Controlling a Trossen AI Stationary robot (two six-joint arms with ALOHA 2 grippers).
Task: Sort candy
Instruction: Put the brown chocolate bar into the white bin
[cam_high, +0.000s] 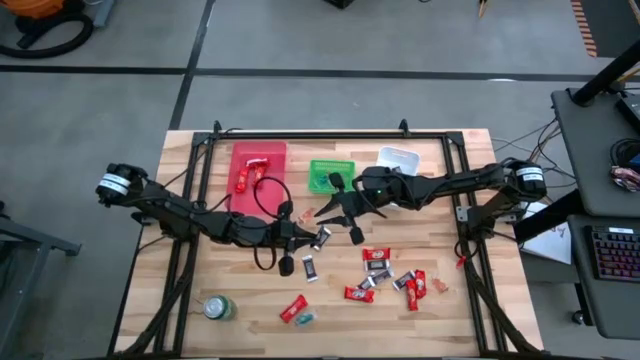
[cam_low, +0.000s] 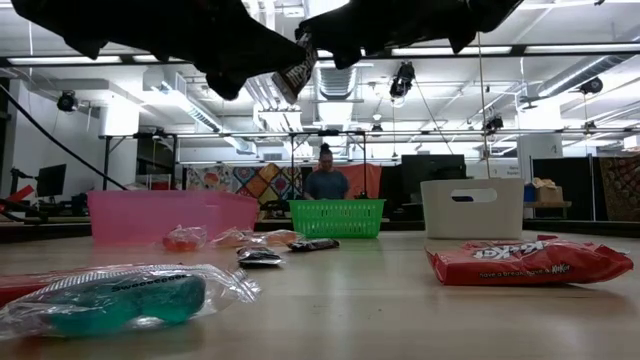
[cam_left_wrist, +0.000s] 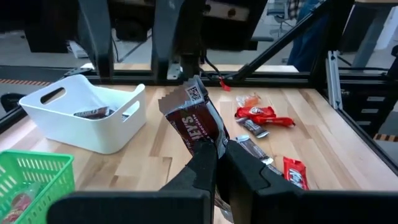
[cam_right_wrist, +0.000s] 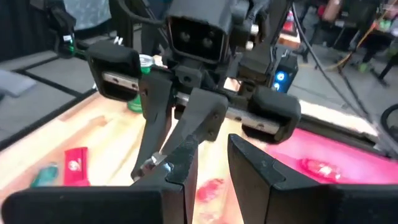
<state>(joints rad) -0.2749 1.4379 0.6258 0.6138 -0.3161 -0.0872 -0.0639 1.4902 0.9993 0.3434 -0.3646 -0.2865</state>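
My left gripper (cam_high: 308, 238) is over the middle of the table, shut on a dark brown-and-silver candy (cam_left_wrist: 193, 118), which is held high above the table in the low view (cam_low: 295, 70). My right gripper (cam_right_wrist: 208, 165) is open and faces the left gripper from the table's right, close to the candy's free end (cam_right_wrist: 155, 163). I cannot tell whether it touches the candy. More red and dark candies (cam_high: 385, 272) lie on the table at the near right. A red one (cam_high: 293, 308) and a teal one (cam_high: 306, 318) lie near the front. My left gripper pinches the dark brown candy's end (cam_left_wrist: 210, 142) between its two fingers. The fingers come nearly level from the table's left. The rest of the wrapper sticks out past the fingertips toward the right gripper, tilted, and is lifted clear of the table.
A pink tray (cam_high: 240, 170), a green basket (cam_high: 322, 166) and a white bin (cam_high: 397, 158) stand in a row at the far side. A round green can (cam_high: 218, 307) stands at the near left. A dark candy (cam_high: 309, 267) lies below the grippers. A person shows in the room behind (cam_low: 326, 178).
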